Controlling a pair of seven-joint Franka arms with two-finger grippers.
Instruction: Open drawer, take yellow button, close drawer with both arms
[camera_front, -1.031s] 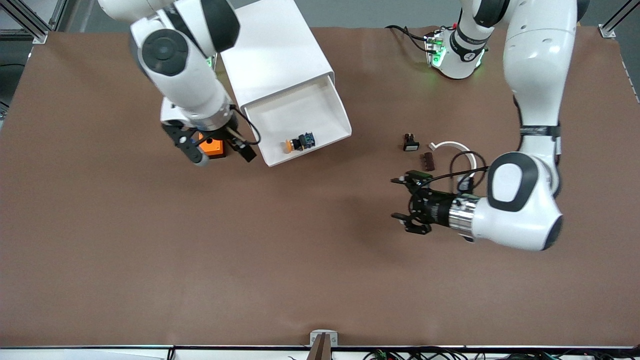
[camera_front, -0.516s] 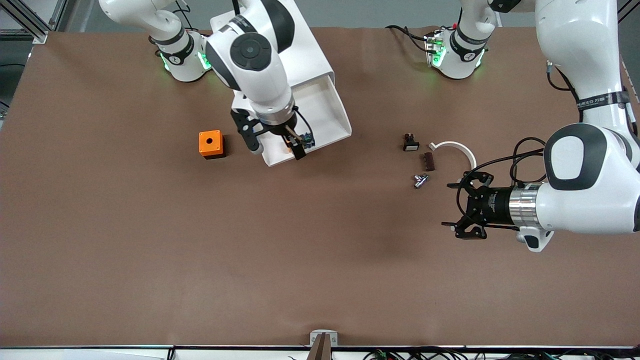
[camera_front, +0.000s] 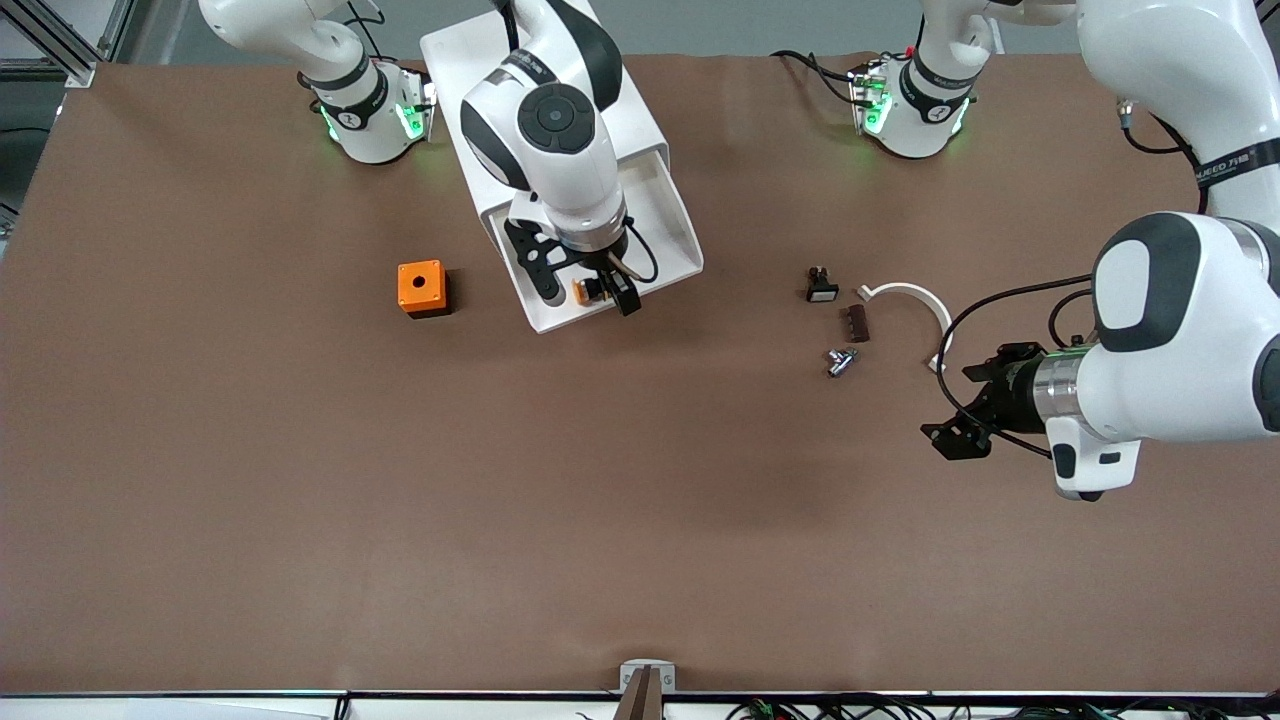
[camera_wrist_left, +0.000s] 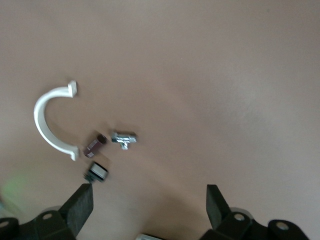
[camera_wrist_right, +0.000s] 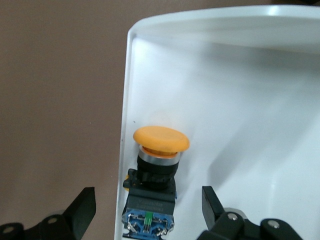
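Note:
The drawer (camera_front: 672, 232) stands pulled out of the white cabinet (camera_front: 640, 125). The button (camera_front: 582, 292) lies on its side in the drawer, at the corner nearest the front camera. In the right wrist view its orange cap (camera_wrist_right: 161, 139) sits against the drawer's side wall (camera_wrist_right: 128, 100). My right gripper (camera_front: 587, 292) is open, above the drawer, with one finger on each side of the button's body (camera_wrist_right: 148, 210); the pads do not touch it. My left gripper (camera_front: 952, 402) is open and empty (camera_wrist_left: 150, 205) over bare table by the small parts.
An orange cube box (camera_front: 420, 288) stands beside the drawer toward the right arm's end. A small black button with a white face (camera_front: 821, 287), a brown piece (camera_front: 858, 322), a metal piece (camera_front: 840, 360) and a white arc (camera_front: 915, 295) lie near the left gripper.
My right arm swung from over the orange box to the drawer and lowered its open fingers toward the button. My left arm drew back toward its own end of the table.

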